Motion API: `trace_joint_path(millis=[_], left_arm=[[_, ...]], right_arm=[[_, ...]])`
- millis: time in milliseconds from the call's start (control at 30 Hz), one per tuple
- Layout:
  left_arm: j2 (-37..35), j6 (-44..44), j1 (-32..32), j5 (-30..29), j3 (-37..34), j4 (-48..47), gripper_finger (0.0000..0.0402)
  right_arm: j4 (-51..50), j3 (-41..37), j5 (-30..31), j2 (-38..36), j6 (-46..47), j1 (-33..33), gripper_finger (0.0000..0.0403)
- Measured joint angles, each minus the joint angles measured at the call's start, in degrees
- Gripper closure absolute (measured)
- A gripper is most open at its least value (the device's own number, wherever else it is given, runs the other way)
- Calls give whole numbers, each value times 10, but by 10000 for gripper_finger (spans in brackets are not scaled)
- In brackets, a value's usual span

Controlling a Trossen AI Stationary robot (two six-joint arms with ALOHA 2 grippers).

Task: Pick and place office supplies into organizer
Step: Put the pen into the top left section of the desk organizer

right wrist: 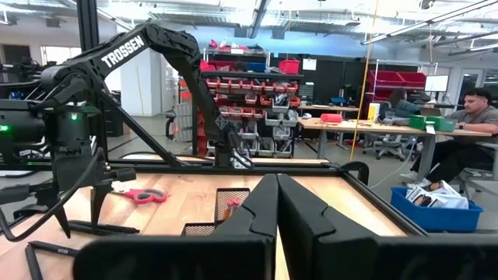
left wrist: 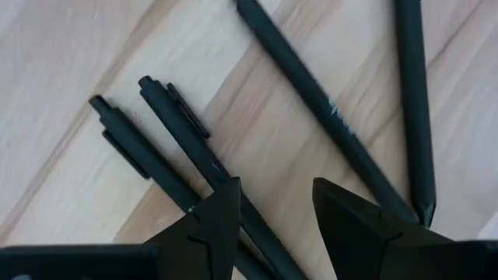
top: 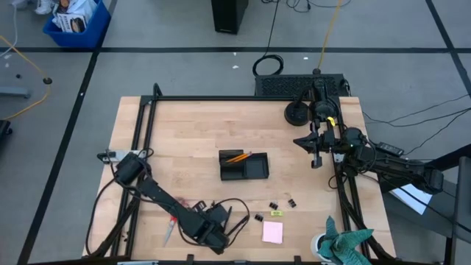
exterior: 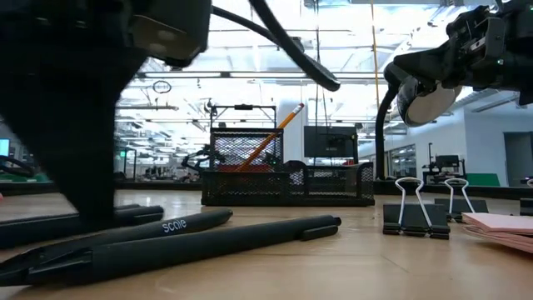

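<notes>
— Left gripper [left wrist: 268,210]? Down low over the black pens [left wrist: 187,140], well to the near-left of the organizer [top: 243,165]. Fingers apart, straddling one pen, not closed on it. From above, pens mostly hidden under the arm.

— Right gripper [right wrist: 276,210]? Raised, off to the organizer's right, fingers pressed together, holding nothing.

— Rest? Orange pencils [top: 237,157] leaning in the organizer. Binder clips [top: 282,203] and pink sticky-note pad [top: 272,232] nearer than it. Scissors [top: 171,228] partly covered.
</notes>
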Motion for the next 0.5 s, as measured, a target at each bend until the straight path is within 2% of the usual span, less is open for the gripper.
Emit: trace_joint_path(millis=[167,333,500], left_arm=[[0,4,-5,-2,0,1,232],[0,49,-5,-20,2,12,232],[5,88,5,-11,24,12,231]], right_arm=[[0,0,0,0,0,0,403],[0,0,0,0,0,0,403],[0,0,0,0,0,0,403]])
